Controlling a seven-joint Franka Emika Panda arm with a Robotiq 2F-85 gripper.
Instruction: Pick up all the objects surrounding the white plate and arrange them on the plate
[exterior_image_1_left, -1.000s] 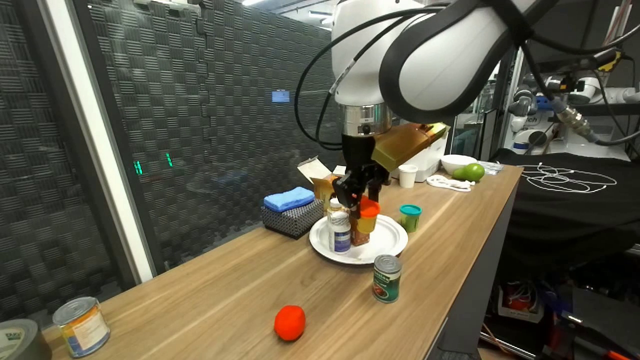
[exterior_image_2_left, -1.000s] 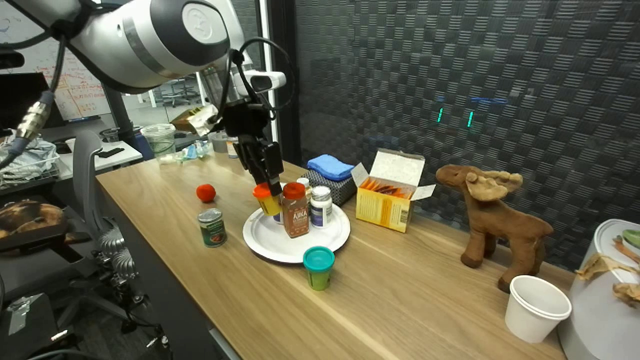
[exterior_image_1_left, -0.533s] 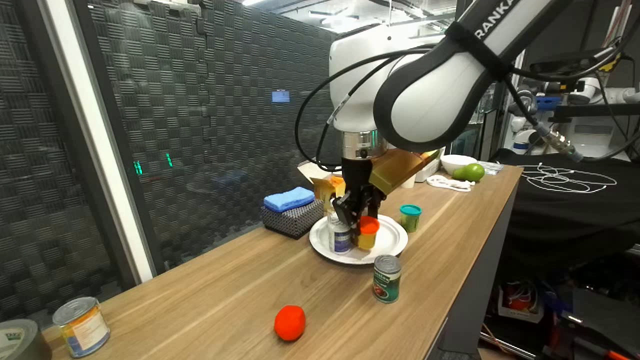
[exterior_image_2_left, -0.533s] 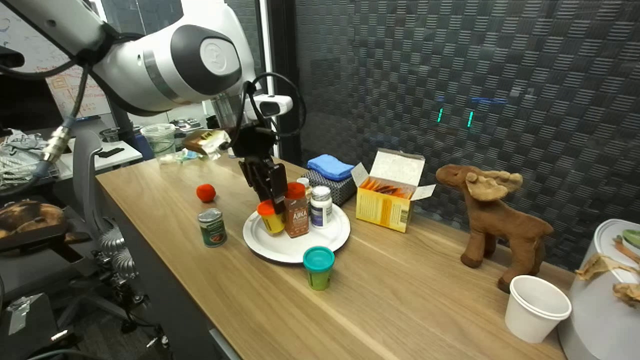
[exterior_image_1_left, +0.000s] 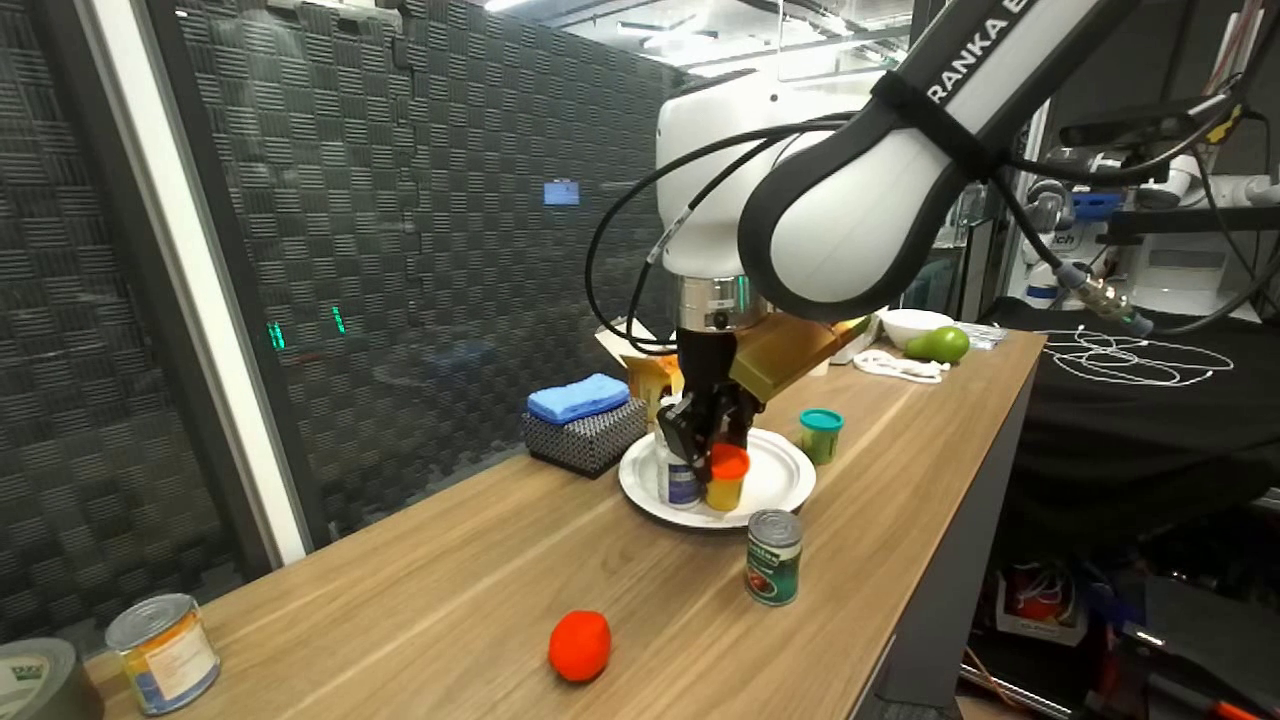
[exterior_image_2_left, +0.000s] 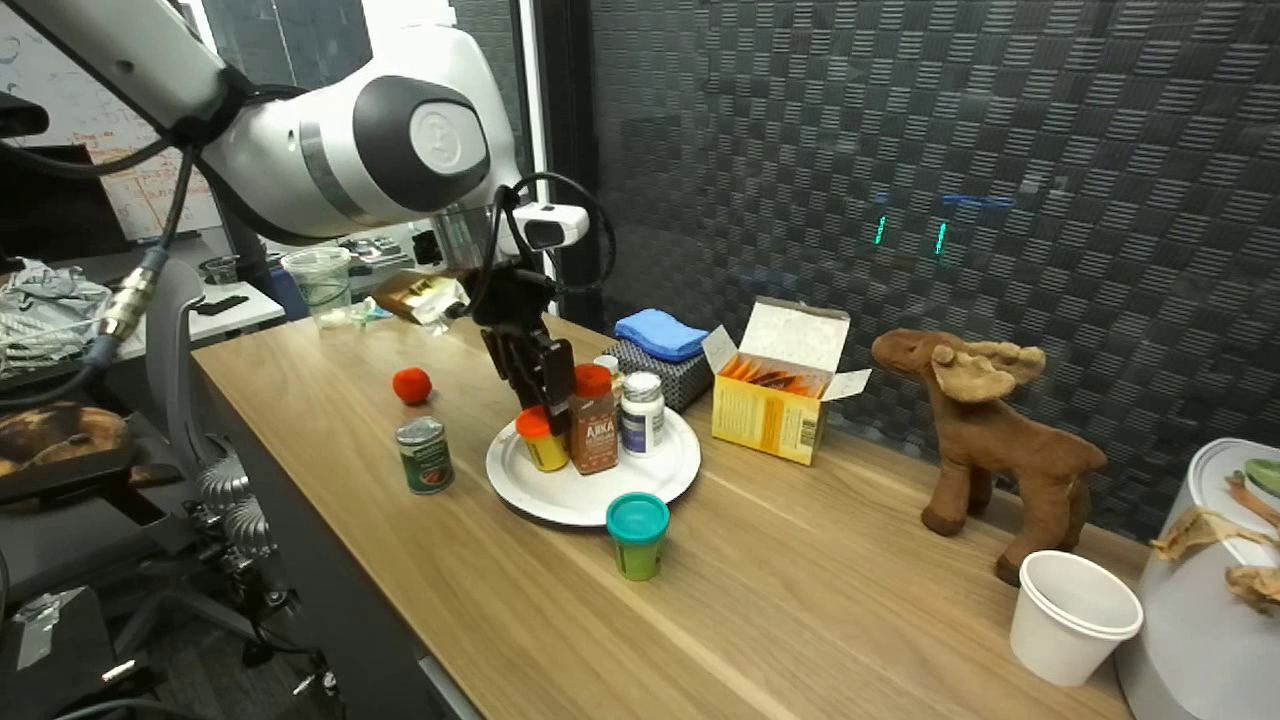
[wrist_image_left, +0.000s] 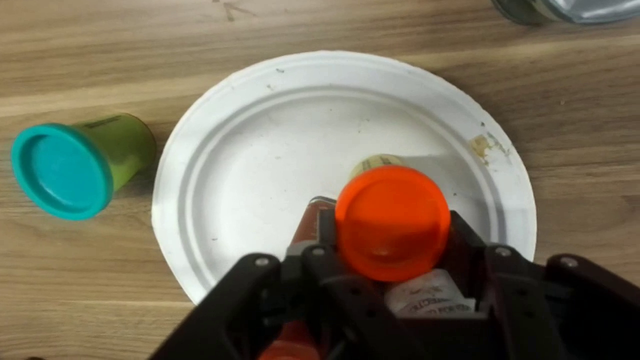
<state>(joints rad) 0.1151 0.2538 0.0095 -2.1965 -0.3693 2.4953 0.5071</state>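
Though contact shows dimly, fingers (wrist_image_left: 465, 250), partly spread, seemingly clasp orange-lidded tub (wrist_image_left: 392, 222).

Plate (wrist_image_left: 260, 145) lies free toward the teal-lidded tub (wrist_image_left: 65, 170); brown bottle (exterior_image_2_left: 595, 437) and white bottle (exterior_image_1_left: 680, 485) crowd the gripper (wrist_image_left: 391, 227)

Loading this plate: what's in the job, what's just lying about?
Job: plate, orange-lidded tub, spice bottle, white bottles; probably teal-lidded tub, green can, red ball.
Probably just lying about: toy moose, paper cups, tape roll, blue cloth, yellow box.
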